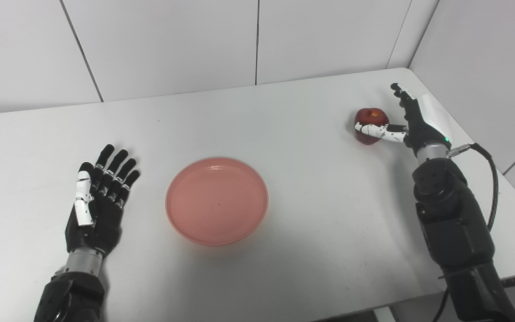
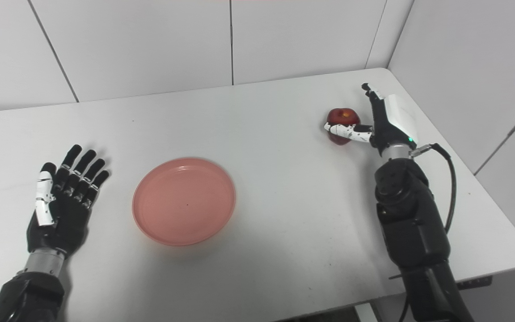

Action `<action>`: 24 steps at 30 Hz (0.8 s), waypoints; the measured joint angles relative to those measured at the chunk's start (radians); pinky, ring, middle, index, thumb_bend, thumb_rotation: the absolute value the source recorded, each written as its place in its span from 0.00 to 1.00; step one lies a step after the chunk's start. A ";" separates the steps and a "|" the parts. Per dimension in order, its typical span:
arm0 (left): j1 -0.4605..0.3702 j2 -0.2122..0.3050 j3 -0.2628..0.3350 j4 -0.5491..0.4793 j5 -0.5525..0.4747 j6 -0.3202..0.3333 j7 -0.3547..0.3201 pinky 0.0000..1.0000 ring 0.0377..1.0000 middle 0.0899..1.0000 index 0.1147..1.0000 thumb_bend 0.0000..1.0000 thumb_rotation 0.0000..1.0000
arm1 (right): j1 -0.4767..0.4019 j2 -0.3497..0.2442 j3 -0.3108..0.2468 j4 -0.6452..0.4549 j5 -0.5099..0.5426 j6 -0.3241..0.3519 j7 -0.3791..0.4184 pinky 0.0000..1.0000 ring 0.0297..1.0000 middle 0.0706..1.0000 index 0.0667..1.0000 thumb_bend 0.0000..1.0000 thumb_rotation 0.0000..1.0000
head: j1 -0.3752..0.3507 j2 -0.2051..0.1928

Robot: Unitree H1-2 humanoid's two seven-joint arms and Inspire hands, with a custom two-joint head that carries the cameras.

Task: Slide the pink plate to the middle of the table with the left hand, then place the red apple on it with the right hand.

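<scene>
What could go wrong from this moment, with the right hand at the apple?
The right hand has only its thumb across the red apple; its fingers stand open beside it, so the apple may roll away toward the near table edge. The pink plate lies far to its left, so a loose hold could drop the apple on the way.

No text, label, brand, number or sign can be read anywhere in either view. A small green light glows at the wrist end of the right hand, but it carries no lettering.
</scene>
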 measured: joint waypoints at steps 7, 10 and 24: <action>0.001 -0.004 0.002 -0.002 0.000 0.001 0.002 0.91 0.90 0.90 0.89 0.42 1.00 | -0.010 -0.001 0.029 0.053 0.023 -0.001 -0.017 0.70 0.80 0.85 0.88 1.00 0.46 | 0.000 0.003; 0.002 -0.005 0.002 -0.006 0.000 0.002 0.003 0.92 0.90 0.90 0.89 0.42 1.00 | -0.027 -0.002 0.034 0.080 0.028 0.000 -0.022 0.64 0.75 0.80 0.87 1.00 0.45 | 0.000 0.005; 0.006 -0.006 0.001 -0.014 0.001 0.005 0.010 0.91 0.89 0.89 0.89 0.43 1.00 | -0.062 -0.026 0.064 0.138 0.061 0.000 -0.022 0.60 0.71 0.77 0.86 0.99 0.42 | 0.003 0.006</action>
